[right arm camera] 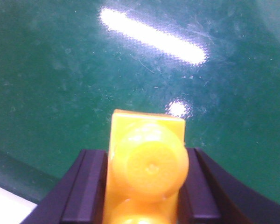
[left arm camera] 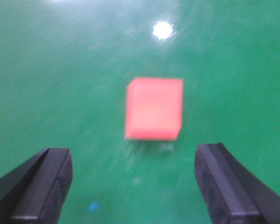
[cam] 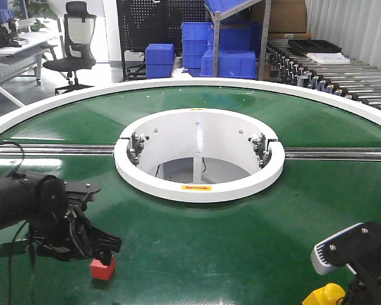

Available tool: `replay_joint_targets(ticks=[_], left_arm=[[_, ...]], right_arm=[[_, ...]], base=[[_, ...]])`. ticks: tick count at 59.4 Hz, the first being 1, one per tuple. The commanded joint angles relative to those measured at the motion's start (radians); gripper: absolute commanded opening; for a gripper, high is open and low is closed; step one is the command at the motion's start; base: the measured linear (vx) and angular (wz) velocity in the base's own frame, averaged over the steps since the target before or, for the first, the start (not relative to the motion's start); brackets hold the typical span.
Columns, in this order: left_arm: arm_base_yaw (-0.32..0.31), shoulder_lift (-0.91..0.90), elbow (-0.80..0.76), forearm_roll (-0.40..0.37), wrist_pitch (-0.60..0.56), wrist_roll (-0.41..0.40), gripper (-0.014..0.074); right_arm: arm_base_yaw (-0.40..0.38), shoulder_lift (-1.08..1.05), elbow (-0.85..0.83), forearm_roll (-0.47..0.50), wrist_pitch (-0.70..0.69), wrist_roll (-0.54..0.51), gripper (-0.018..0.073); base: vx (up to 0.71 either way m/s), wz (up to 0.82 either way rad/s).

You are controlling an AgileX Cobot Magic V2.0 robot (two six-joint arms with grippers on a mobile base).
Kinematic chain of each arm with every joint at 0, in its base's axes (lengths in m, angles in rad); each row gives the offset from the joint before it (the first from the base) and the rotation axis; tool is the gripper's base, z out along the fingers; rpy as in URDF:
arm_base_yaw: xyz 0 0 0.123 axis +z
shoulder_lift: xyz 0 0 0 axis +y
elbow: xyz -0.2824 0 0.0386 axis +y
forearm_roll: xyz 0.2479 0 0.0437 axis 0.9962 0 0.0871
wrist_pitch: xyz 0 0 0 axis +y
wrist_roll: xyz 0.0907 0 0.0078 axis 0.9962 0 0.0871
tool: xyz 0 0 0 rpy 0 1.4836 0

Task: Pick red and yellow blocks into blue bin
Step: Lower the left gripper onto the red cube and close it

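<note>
Left jaws spread, clear of small plain red cube (left arm camera: 154,108) near green surface's (cam: 209,254) front-left edge. Right jaws pinching yellow studded plastic brick (right arm camera: 147,158) near front-right edge.

The small plain red cube (left arm camera: 154,108) is unpatterned. The glossy yellow studded plastic brick (right arm camera: 147,163) shines orange-yellow. The wide round table surface (cam: 241,248) is deep green, its raised central ring (cam: 146,181) white.
</note>
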Motion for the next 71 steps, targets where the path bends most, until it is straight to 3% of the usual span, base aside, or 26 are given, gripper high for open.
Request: replay_joint_targets(ticks=[1,8,29,47,64,71], left_arm=[[-0.001,-0.023,-0.042,-0.050,-0.072,0.035,0.0637],[-0.001,0.014,-0.042,-0.092,-0.141,0.054,0.0624],[-0.001,0.092,-0.039,-0.089,-0.238,0.061,0.0561],[-0.001,0.076,-0.039,-0.075,-0.204,0.063,0.0384],[-0.001,-0.141,-0.031,-0.031,-0.118,0.063,0.0278],[-0.014,-0.282,0.054,-0.035,-0.161,0.064,0.0252]], right_arm=[[-0.003,-0.022,-0.028,-0.003,-0.052,-0.004,0.0313],[-0.003,-0.022,-0.028,-0.003,-0.052,-0.004,0.0313],[-0.003,-0.022,-0.028,-0.003,-0.052,-0.004,0.0313],[-0.003,-0.022,-0.028,-0.003,-0.050,-0.004,0.0314],[-0.003,-0.022,-0.028,-0.003,-0.049,-0.004,0.0314],[-0.003,-0.022,-0.028,-0.003,-0.049,-0.004,0.0314]], base=[[0.00,0.00],[0.00,0.00],[0.00,0.00],[0.00,0.00],[0.00,0.00],[0.00,0.00]])
